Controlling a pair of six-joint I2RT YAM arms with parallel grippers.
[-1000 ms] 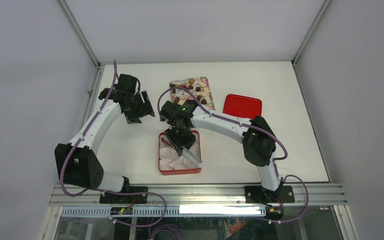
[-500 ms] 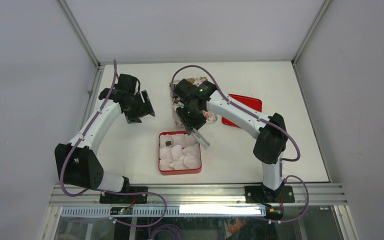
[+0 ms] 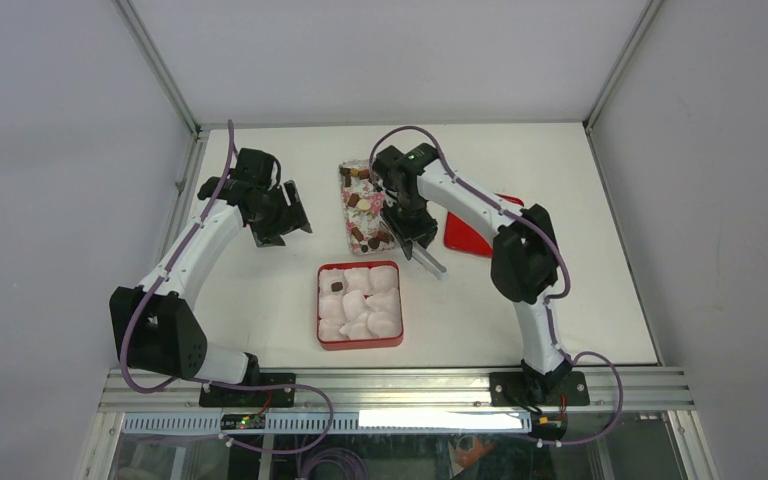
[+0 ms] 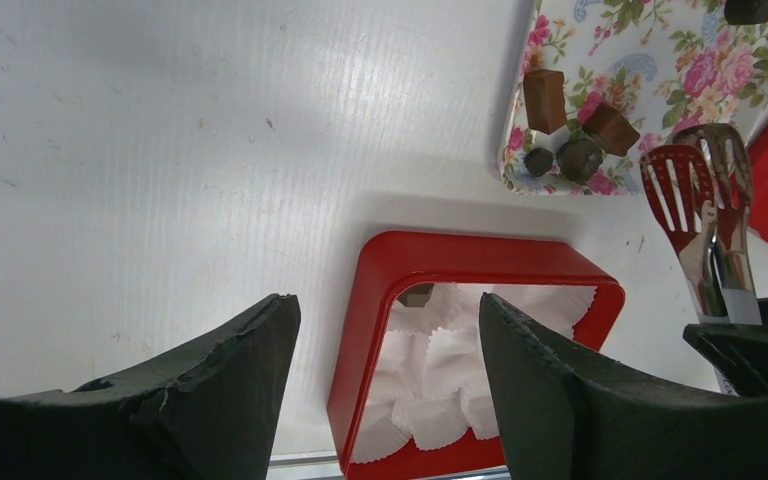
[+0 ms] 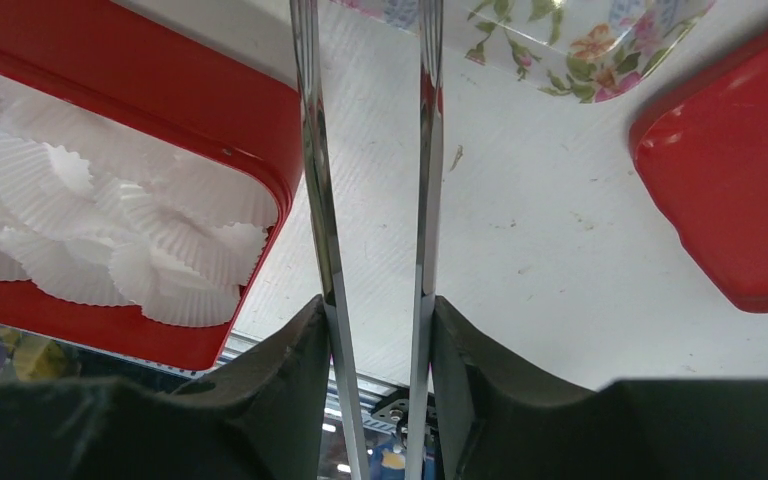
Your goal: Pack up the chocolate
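My right gripper (image 5: 378,335) clamps the metal tongs (image 5: 312,180), heads at the floral tray (image 4: 650,70) edge near chocolate pieces (image 4: 580,157); left gripper (image 4: 385,315) spread wide, empty.

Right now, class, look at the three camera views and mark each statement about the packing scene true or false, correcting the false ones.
1. The right gripper holds metal tongs. True.
2. The red box contains paper cups only. False: one brown chocolate piece sits in a cup at its far left corner.
3. The left gripper is shut on a chocolate. False: it is open and holds nothing.
4. Several chocolates lie on the floral tray. True.
5. The red lid lies left of the red box. False: in the top view it lies to the right of the floral tray, partly under the right arm.
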